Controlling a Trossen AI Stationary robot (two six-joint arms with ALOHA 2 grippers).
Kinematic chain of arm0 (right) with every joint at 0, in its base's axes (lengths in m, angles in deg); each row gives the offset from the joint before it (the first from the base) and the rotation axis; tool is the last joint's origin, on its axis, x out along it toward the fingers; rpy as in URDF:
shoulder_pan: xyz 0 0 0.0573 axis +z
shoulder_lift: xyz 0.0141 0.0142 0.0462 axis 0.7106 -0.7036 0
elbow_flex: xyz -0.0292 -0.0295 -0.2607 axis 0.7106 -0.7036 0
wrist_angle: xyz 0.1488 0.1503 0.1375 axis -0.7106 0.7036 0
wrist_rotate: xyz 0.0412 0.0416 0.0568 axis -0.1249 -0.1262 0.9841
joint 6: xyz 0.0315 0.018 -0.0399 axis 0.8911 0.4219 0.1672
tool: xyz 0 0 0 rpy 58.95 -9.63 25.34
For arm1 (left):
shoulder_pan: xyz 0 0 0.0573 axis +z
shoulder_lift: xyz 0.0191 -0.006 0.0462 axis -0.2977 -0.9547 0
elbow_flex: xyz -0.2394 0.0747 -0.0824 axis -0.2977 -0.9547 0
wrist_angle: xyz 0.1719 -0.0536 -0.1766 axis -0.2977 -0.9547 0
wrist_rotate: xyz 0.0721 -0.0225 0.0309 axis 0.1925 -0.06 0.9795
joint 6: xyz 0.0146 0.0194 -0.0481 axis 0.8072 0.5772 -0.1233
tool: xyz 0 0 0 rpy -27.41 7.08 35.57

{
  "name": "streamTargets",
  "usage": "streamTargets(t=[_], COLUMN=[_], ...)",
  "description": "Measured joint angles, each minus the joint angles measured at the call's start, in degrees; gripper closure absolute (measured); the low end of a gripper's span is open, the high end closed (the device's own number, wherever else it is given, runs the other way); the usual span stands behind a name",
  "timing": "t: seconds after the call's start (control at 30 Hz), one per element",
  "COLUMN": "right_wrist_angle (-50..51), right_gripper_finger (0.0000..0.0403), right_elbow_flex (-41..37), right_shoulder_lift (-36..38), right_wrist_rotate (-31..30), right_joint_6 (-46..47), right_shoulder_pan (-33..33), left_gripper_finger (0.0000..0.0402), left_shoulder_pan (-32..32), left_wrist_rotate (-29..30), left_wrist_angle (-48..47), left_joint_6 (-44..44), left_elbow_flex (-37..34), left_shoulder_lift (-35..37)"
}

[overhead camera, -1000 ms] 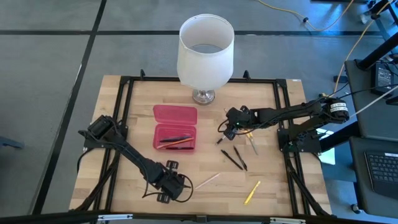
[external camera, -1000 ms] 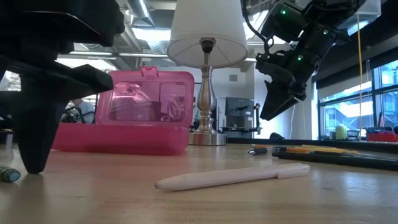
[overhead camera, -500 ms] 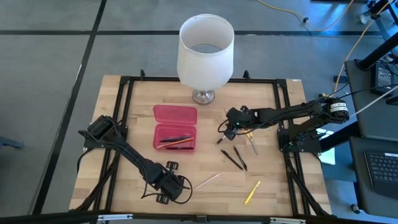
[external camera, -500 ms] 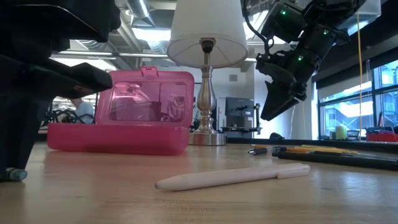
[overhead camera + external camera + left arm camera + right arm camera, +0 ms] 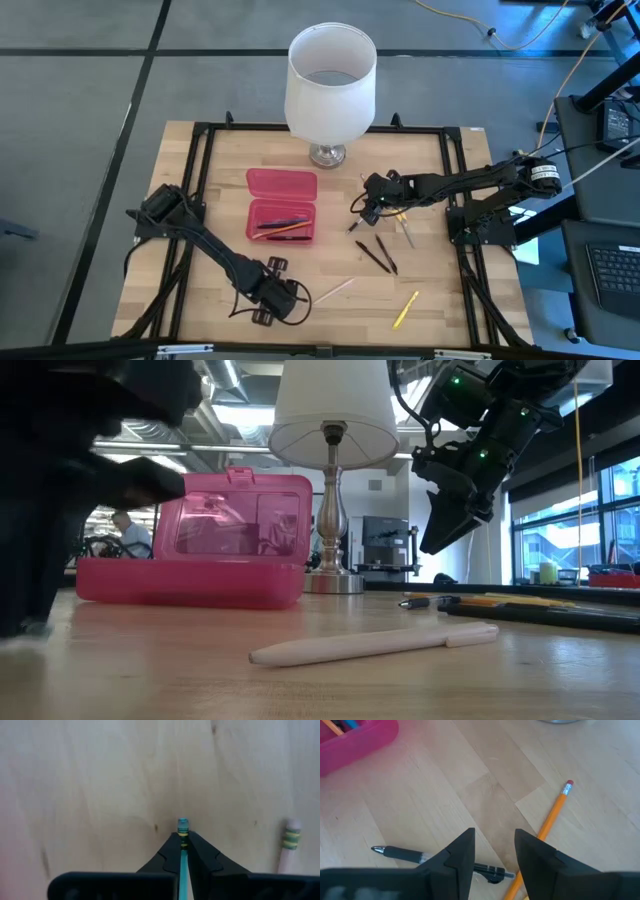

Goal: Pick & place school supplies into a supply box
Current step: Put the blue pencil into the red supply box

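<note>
Slim teal pencil [image 5: 182, 851], yellow-banded near its tip

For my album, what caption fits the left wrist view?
Left gripper fingers shut on a teal pencil above the wooden table.

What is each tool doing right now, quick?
Left tool: shut on a green pencil.
Right tool: open, holding nothing, above a black pen.
</note>
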Motion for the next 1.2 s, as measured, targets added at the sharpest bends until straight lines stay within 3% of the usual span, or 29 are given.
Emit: streamTargets(t=[0.33,0.7,1.0,1.2], right_wrist_angle=[-0.1,-0.1,-0.1,0.0], right_gripper_finger=[0.0261,0.0261,0.0261,0.0261], right_elbow_flex=[0.0,0.0,0.0,0.0], right_shoulder_lift=[0.0,0.0,0.0,0.0], right_wrist_rotate=[0.0,-0.4,-1.5,-1.5], right_joint_6=[0.0,-1.7,-4.3,-4.5], right_shoulder_pan=[0.0,0.0,0.0,0.0], left_gripper_finger=[0.0396,0.0395,0.0395,0.0394], left_shoulder_pan=[3.7,14.8,24.6,29.4], left_wrist_rotate=[-0.8,-1.6,-0.8,3.0], left_wrist_angle=[-4.6,-8.0,-4.6,-0.6], left_joint_6=[2.5,6.2,18.3,14.3], left_elbow_flex=[0.4,0.6,0.6,0.6], left_shoulder_lift=[5.2,14.3,14.4,13.7])
